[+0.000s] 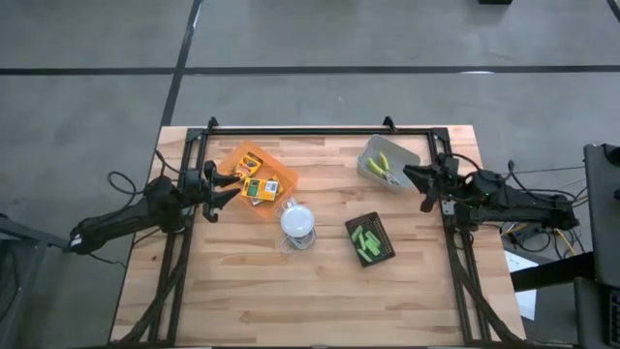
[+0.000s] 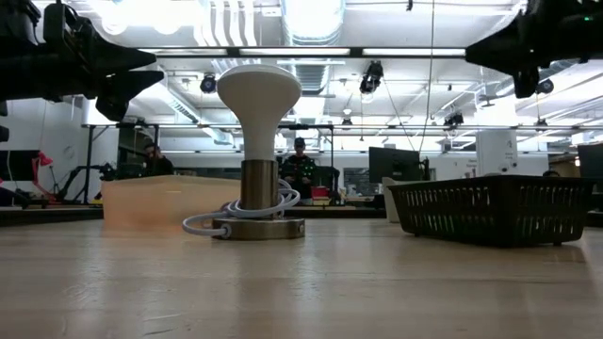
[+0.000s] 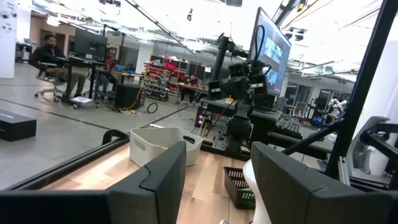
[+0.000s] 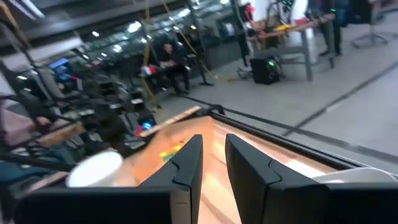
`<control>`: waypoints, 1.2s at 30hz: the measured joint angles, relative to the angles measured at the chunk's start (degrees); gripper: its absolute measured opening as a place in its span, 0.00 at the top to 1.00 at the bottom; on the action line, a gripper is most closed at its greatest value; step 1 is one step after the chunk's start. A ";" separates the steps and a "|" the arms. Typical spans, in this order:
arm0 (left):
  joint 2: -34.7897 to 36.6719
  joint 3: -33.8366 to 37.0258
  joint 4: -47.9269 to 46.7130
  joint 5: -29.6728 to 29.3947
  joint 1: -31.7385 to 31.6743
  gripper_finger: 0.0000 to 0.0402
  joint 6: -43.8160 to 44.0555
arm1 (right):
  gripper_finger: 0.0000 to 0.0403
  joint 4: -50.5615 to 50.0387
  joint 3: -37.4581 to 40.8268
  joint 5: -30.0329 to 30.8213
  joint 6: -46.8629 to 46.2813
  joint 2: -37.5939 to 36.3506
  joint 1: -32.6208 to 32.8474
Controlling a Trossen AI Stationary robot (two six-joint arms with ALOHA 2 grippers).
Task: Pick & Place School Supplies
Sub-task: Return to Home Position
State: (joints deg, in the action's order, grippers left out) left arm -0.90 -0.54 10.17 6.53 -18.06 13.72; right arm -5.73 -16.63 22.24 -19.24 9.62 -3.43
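Note:
Yellow-and-green printed boxes (image 1: 257, 184) lie in the orange tray (image 1: 242, 160). Tools with yellow-green handles (image 1: 386, 167) lie in the grey tray (image 1: 373, 150). Bright green chunks (image 1: 368, 240) lie in the black tray (image 1: 380, 223). My left gripper (image 1: 232, 186) (image 3: 217, 162) hovers open at the orange tray's left side, raised above the table. My right gripper (image 1: 412, 186) (image 4: 214, 152) hangs by the grey tray's near right corner, also raised, with only a narrow gap between its fingers. Neither holds anything.
A white domed object (image 1: 298, 221) (image 2: 258, 94) stands on a metal base with a coiled cord at the table's middle, between the three trays. A black frame (image 1: 320, 129) runs along the table's far edge and sides. People sit in the room beyond the table.

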 joint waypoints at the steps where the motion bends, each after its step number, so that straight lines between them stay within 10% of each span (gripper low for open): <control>1: 0.02 0.00 0.00 0.00 -0.01 0.53 0.00 | 0.83 -0.07 0.56 0.03 0.22 -1.42 0.76; 14: 0.02 0.00 0.00 0.01 0.00 0.53 0.00 | 0.83 -7.90 4.25 0.41 -1.09 -9.57 4.39; 36: 0.01 0.00 -0.02 0.01 -0.01 0.53 0.00 | 0.83 -5.23 6.70 -15.56 -0.62 -9.59 8.87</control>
State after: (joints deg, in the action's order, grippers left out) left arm -0.89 -0.54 10.16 6.55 -18.08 13.72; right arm -10.96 -9.93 6.68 -19.86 0.03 5.44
